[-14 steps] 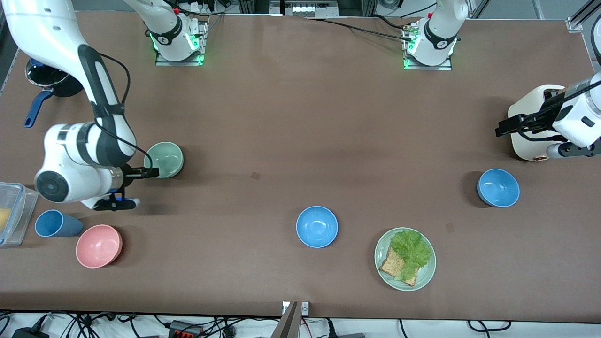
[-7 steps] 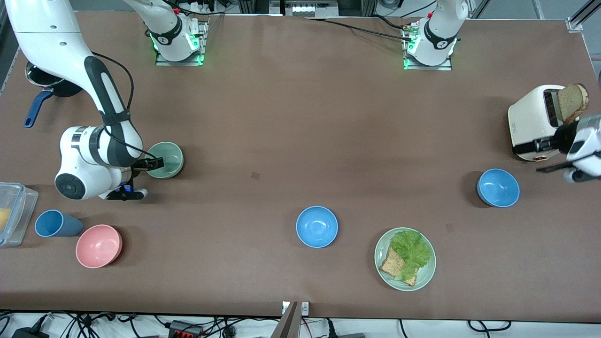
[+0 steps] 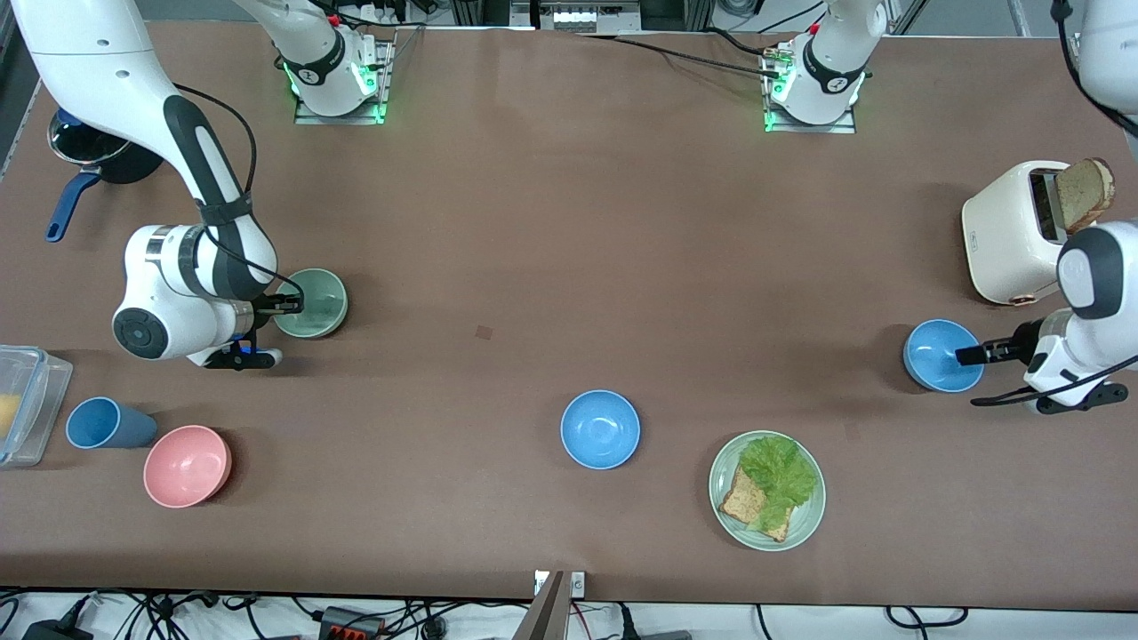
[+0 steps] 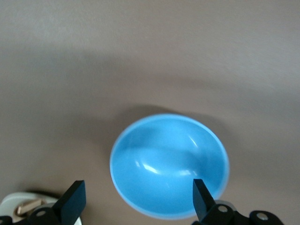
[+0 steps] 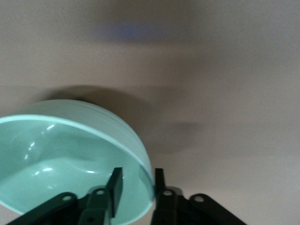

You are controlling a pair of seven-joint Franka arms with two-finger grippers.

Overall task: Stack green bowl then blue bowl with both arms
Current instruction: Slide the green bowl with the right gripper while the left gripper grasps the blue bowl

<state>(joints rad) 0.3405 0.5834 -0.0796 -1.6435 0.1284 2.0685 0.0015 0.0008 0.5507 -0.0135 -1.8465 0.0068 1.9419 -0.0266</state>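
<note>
Right end effector (image 3: pixel 298 305): being held low at the rim of the green bowl (image 3: pixel 311 303), on the side toward the right arm's end of the bench (image 3: pixel 551 231); in the right wrist view the end effector (image 5: pixel 136 185) is being kept narrow, one finger (image 5: pixel 115 185) inside the bowl and the other outside, with the green bowl's (image 5: pixel 70 159) rim lying between them; whether the fingers are pressing the wall cannot be told.
Green bowl: being left upright on the bench, directly at the right end effector.
Left end effector (image 3: pixel 969 356): being held low over the edge of the blue bowl (image 3: pixel 942 356) that sits near the left arm's end of the bench; in the left wrist view the end effector (image 4: pixel 136 199) is being kept wide, one finger (image 4: pixel 199 194) standing over the inside of the blue bowl (image 4: pixel 168 164) and the other outside it.
Blue bowl: being left upright on the bench, under the left end effector's tips.
Second blue bowl (image 3: pixel 600 428): standing well apart from both end effectors, nearer the front camera.
Plate (image 3: pixel 805 524): lying near the second blue bowl, carrying toast and lettuce.
Toaster (image 3: pixel 1009 233): standing near the left end effector, farther from the front camera, a bread slice (image 3: pixel 1080 194) sticking up from it.
Pink bowl (image 3: pixel 187 465) and blue cup (image 3: pixel 105 423): standing near the right end effector, nearer the front camera.
</note>
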